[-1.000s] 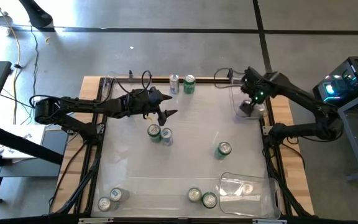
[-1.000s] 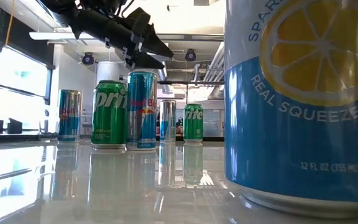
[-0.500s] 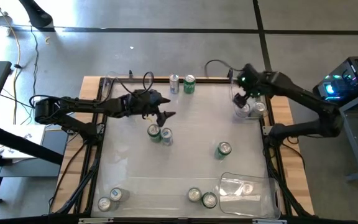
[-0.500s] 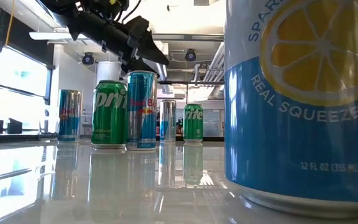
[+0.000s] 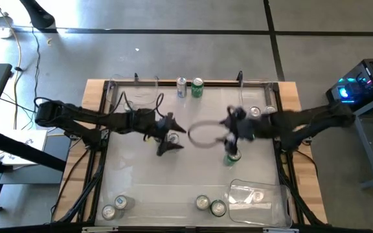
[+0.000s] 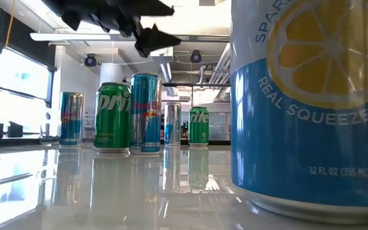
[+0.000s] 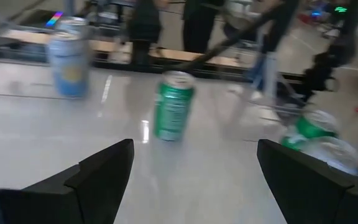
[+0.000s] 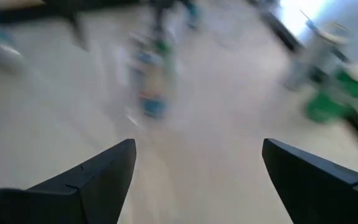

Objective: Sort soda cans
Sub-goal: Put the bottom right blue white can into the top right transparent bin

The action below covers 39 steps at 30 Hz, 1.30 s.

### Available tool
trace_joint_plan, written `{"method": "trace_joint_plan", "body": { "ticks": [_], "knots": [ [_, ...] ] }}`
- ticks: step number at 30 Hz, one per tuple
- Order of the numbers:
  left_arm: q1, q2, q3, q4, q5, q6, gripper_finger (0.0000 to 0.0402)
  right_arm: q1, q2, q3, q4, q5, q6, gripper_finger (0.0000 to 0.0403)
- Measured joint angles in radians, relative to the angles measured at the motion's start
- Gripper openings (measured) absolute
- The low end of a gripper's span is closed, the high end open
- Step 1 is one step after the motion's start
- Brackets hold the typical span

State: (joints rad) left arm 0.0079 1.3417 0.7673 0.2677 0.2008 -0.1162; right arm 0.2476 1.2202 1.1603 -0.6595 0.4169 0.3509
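Left pincer [image 5: 172, 137] spread wide, empty, hovering over the pair of cans near counter centre-left; in the low view it hangs above the green Sprite can [image 6: 112, 118] and the blue Red Bull can [image 6: 145, 114], not touching either. Left wrist view: fingers [image 7: 101, 171] apart, a green can [image 7: 173, 105] upright ahead between them, a blue can [image 7: 68, 65] further off. Right pincer [image 5: 231, 133] also spread, empty, reaching in over counter centre, just above the lone green can [image 5: 232, 156]; motion-blurred. Right wrist view is blurry, fingers [image 8: 98, 171] apart, nothing between them.

Other soda cans: two upright at the far edge [image 5: 189, 87], two at the near left corner [image 5: 114, 207], two near the front middle [image 5: 210, 205], two in the clear bin at far right [image 5: 261, 112]. Another clear bin [image 5: 256, 195] at the near right of the counter [image 5: 135, 181]. Big blue lemon can [image 6: 308, 102] close to the low camera.
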Motion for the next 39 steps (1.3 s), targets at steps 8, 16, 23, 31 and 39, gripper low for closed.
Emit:
{"method": "trace_joint_plan", "body": {
  "ticks": [8, 16, 23, 31, 39],
  "knots": [
    [-0.14, -0.046, 0.001, -0.005, -0.029, -0.096, 0.0335, 0.211, 0.156, 0.0, 0.274, -0.113, 0.07, 0.0346],
    [-0.273, -0.051, 0.001, -0.023, -0.141, -0.133, 0.0334, 0.224, 0.3, 0.001, 0.526, -0.306, 0.052, 0.0346],
    [-0.341, -0.051, 0.001, -0.041, -0.289, -0.145, 0.0334, 0.224, 0.42, 0.157, 0.356, -0.499, 0.096, 0.0346],
    [-0.403, -0.05, 0.001, -0.05, -0.394, -0.169, 0.0334, 0.279, 0.598, 0.446, 0.027, -0.341, 0.059, 0.0346],
    [-0.511, -0.05, 0.001, -0.125, -0.473, -0.213, 0.0334, 0.352, 0.723, 0.554, -0.088, -0.202, 0.151, 0.0346]
  ]
}}
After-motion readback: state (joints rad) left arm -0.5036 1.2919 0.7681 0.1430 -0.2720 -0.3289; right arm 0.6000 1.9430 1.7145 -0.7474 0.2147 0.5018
